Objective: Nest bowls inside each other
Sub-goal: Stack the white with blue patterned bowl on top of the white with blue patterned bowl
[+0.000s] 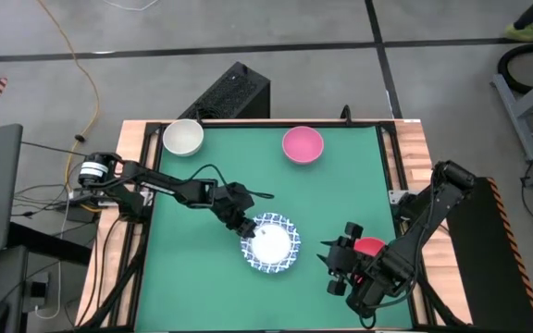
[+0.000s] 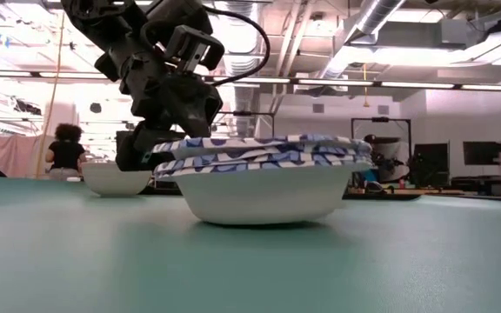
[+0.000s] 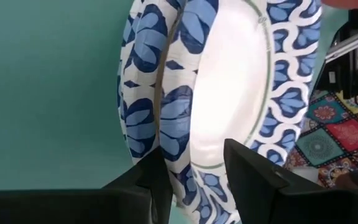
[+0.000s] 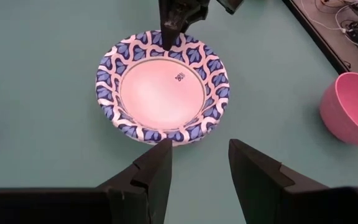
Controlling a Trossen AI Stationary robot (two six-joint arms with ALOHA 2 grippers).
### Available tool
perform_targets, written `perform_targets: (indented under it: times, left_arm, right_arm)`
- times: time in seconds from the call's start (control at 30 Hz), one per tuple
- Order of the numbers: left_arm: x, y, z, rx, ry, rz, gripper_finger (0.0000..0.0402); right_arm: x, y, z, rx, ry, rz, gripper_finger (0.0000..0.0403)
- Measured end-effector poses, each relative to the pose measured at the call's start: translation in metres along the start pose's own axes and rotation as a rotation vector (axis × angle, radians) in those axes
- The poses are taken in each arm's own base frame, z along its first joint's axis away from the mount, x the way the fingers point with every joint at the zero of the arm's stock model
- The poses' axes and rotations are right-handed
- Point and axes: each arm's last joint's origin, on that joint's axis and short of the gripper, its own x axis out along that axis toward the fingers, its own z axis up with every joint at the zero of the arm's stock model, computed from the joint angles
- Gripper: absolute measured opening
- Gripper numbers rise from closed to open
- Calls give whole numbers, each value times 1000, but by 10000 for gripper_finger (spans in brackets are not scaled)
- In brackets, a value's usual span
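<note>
Blue-patterned bowls (image 1: 271, 243) sit nested in a stack on the green mat, near the middle of the table toward its near edge; the low view shows at least two rims (image 2: 263, 148) one on the other. My left gripper (image 3: 194, 162) is open at the stack's left rim, slanting down, with one finger outside the rim and one over the inside. A cream bowl (image 1: 182, 137) and a pink bowl (image 1: 303, 145) rest on their bases at the far side. A red bowl (image 1: 372, 246) shows beside my right arm. My right gripper (image 4: 201, 152) hangs open above the mat, right of the stack. My left gripper stands open astride the top bowl's rim (image 3: 176, 149) on the stack's left side, coming slanting down from the table's left. Whether either finger (image 3: 157, 177) touches the rim, I cannot tell. The stack rests on the mat.
A black box (image 1: 234, 92) stands just beyond the far edge. Wooden strips (image 1: 415, 153) border the mat on both sides. Open mat lies between the stack and the far bowls. A person (image 2: 66, 149) is far off in the room.
</note>
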Motion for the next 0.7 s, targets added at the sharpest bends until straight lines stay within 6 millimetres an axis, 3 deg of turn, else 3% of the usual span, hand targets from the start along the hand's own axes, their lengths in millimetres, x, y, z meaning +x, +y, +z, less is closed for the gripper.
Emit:
perform_targets:
  times: [0.7]
  left_arm:
    - [-8,3,9,-4,47,-54,128]
  right_arm:
    - [0,1,1,8,-5,7,179]
